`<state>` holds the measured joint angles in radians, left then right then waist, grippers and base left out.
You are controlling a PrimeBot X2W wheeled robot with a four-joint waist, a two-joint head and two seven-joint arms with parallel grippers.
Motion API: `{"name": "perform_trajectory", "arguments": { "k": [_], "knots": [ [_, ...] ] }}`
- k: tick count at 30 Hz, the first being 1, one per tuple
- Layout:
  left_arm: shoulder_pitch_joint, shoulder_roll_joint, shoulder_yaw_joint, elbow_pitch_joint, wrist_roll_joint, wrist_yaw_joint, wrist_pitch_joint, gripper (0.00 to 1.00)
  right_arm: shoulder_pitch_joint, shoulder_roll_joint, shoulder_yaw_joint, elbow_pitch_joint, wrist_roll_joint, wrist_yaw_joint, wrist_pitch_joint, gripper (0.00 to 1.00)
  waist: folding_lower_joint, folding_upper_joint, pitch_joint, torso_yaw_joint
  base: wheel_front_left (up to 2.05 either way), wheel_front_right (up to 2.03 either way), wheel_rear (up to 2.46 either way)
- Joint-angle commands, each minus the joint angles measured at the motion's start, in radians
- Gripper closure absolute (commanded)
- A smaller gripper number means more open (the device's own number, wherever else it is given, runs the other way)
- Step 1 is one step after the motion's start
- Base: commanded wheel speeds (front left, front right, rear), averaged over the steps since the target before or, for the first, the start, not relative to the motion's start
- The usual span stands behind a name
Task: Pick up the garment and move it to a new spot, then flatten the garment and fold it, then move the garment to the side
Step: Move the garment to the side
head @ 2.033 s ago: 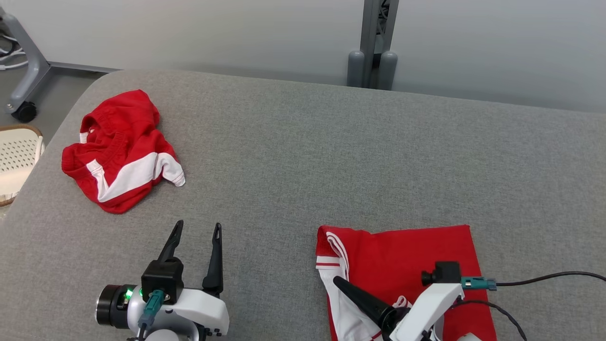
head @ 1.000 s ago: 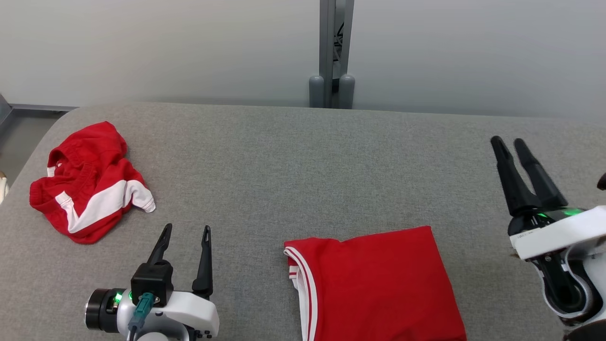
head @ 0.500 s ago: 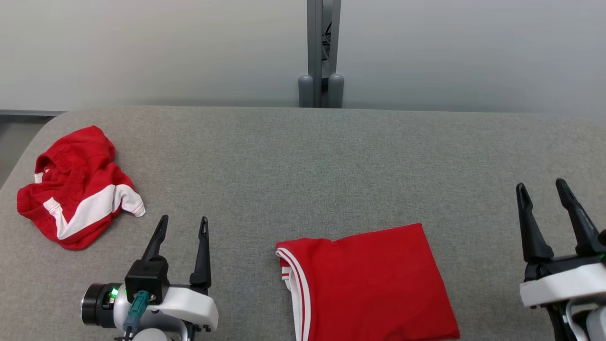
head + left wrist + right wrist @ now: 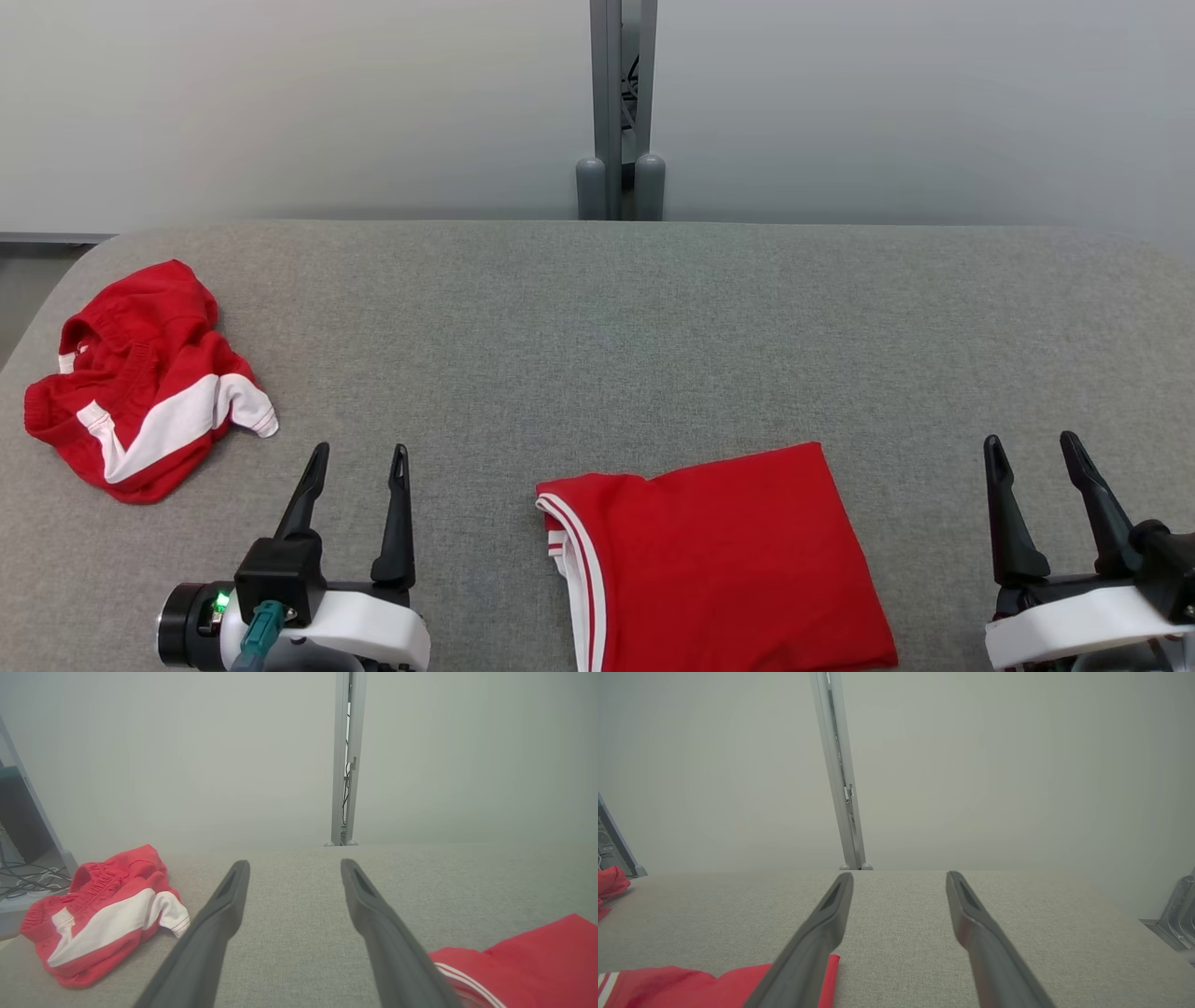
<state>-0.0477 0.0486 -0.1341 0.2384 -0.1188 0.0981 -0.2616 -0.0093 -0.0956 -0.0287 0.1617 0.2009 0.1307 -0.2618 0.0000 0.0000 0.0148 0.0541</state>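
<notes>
Head view first: the folded red garment (image 4: 728, 560) lies flat at the near edge of the grey surface (image 4: 607, 327), a bit right of the middle, with its white-striped trim facing left. A second one, the crumpled red-and-white garment (image 4: 140, 383), sits bunched up by the left edge, well apart from the folded one. The left tool (image 4: 359, 453) hovers over the near edge between the two garments, fingers spread apart, nothing in them. The right tool (image 4: 1030, 443) is near the near right corner, also spread wide and empty, just to the right of the folded garment and not touching it. A grey post (image 4: 616, 103) stands behind the far edge against a pale wall (image 4: 280, 93)

Left wrist view: the left tool (image 4: 294, 865) shows both fingers wide apart over bare surface (image 4: 299, 933), the crumpled garment (image 4: 103, 910) off to the left and a corner of the folded garment (image 4: 537, 952) at the lower right

Right wrist view: the right tool (image 4: 900, 877) is spread open too, with the folded garment (image 4: 691, 984) at the bottom left, partly behind one finger
</notes>
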Motion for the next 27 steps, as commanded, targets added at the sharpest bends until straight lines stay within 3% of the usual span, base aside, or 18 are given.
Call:
{"name": "perform_trajectory", "arguments": {
  "k": [1,12,21,27],
  "knots": [
    [0.007,0.004,0.005,-0.009,0.004,-0.004,-0.003,0.00,0.013,-0.001,-0.006,0.002,-0.006,0.000,-0.005,0.00,0.0000,0.0000,-0.001,0.002,0.00,0.00,0.00],
    [0.012,0.004,-0.010,-0.020,0.003,-0.016,-0.003,0.00,0.005,-0.021,0.033,0.046,0.026,0.000,-0.005,0.00,0.0000,0.0000,-0.001,0.014,0.00,0.00,0.00],
    [-0.014,0.004,-0.033,0.000,0.004,-0.025,-0.003,0.00,-0.079,-0.128,0.266,0.262,0.255,0.000,0.014,0.00,0.0000,0.0000,0.040,0.033,0.00,0.00,0.00],
    [-0.033,0.004,-0.052,0.018,0.007,-0.021,-0.003,0.00,-0.163,-0.201,0.436,0.314,0.445,0.000,0.083,0.00,0.0000,0.0000,0.073,0.054,0.00,0.00,0.00]
  ]
}}
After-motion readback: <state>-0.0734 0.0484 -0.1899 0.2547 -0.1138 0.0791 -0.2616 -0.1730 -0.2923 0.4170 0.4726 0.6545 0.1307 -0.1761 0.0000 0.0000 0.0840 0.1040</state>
